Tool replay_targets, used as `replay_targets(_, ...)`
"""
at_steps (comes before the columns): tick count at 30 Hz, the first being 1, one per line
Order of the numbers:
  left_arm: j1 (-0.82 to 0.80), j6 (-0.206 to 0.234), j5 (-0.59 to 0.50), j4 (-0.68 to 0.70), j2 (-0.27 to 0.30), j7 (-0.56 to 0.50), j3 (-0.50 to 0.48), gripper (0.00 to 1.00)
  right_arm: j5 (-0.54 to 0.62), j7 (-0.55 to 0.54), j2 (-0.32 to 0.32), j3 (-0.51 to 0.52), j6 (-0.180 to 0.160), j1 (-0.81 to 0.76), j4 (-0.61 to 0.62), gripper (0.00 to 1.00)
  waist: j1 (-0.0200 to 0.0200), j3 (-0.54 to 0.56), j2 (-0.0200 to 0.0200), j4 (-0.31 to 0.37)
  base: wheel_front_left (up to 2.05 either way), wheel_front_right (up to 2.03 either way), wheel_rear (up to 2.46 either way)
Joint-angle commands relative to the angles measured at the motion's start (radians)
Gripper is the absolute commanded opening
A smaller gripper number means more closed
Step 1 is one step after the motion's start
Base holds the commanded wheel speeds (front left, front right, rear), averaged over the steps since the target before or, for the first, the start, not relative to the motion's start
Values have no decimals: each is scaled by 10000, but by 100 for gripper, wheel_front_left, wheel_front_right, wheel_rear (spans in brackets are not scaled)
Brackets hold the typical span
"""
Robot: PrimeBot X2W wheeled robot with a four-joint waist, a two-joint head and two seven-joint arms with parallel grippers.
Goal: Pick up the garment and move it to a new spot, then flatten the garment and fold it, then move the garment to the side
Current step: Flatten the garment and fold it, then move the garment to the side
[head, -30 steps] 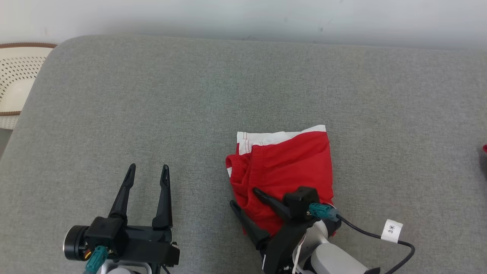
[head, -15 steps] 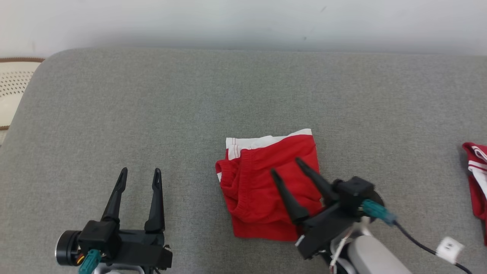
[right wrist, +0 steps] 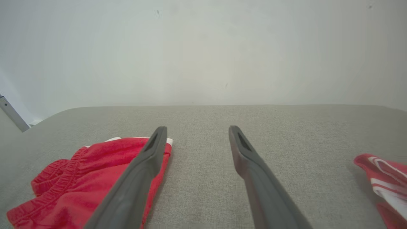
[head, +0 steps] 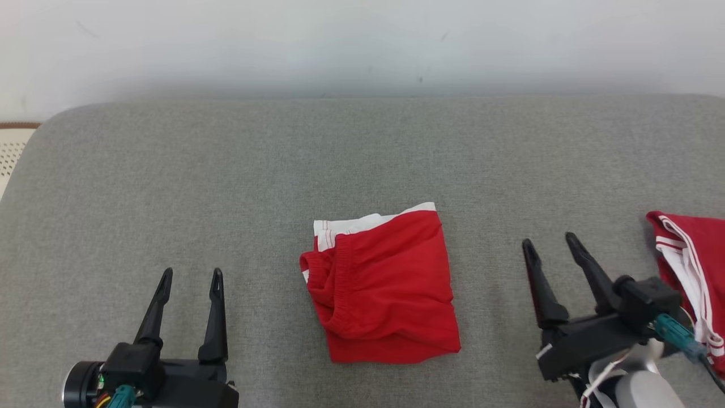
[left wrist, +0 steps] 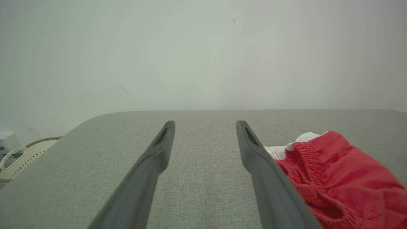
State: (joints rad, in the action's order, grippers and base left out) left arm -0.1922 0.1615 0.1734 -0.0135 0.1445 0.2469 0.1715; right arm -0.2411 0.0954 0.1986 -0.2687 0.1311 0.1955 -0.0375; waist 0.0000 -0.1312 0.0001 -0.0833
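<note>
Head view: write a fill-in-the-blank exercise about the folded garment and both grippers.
1. The folded garment on the grey cushion is mostly ____ with a white band.
2. The left gripper and the right gripper both stand with jaws ____.
3. The folded garment lies ____ the two grippers.
4. A second garment, striped, lies to the robot's ____.
Missing words: red; open; between; right.

No writing, label, brand or number is showing legibly anywhere: nothing is reading on the red garment (head: pixel 391 294), and nothing on the grey cushion (head: pixel 226 187) under it.
</note>
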Motion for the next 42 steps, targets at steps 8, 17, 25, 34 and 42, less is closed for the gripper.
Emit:
replay_targets(8, 568, 131, -101, 210, 299, -319, -46, 100, 394, -442, 4, 699, -7, -1028, 605, 100, 0, 356, -1, 270, 0, 0, 0)
replay_targets(17, 936, 264, -8, 505, 490, -562, -140, 100, 577, -649, -173, 993, -7, -1727, 1312, 100, 0, 554, -1, 438, 0, 0, 0)
replay_targets(25, 837, 273, 43, 616, 533, -647, -25, 100, 604, -833, -163, 996, -7, -1830, 1643, 100, 0, 463, -1, 365, 0, 0, 0)
replay_targets(34, 600, 291, 54, 589, 421, -522, 134, 100, 325, -1280, 269, 218, -7, -1411, 1305, 100, 0, 87, -1, -203, 0, 0, 0)
replay_targets(42, 416, 316, 134, 429, 171, -292, 280, 100, -329, -1540, 758, -1035, -7, -652, 218, 100, 0, -521, -1, -899, 0, 0, 0)
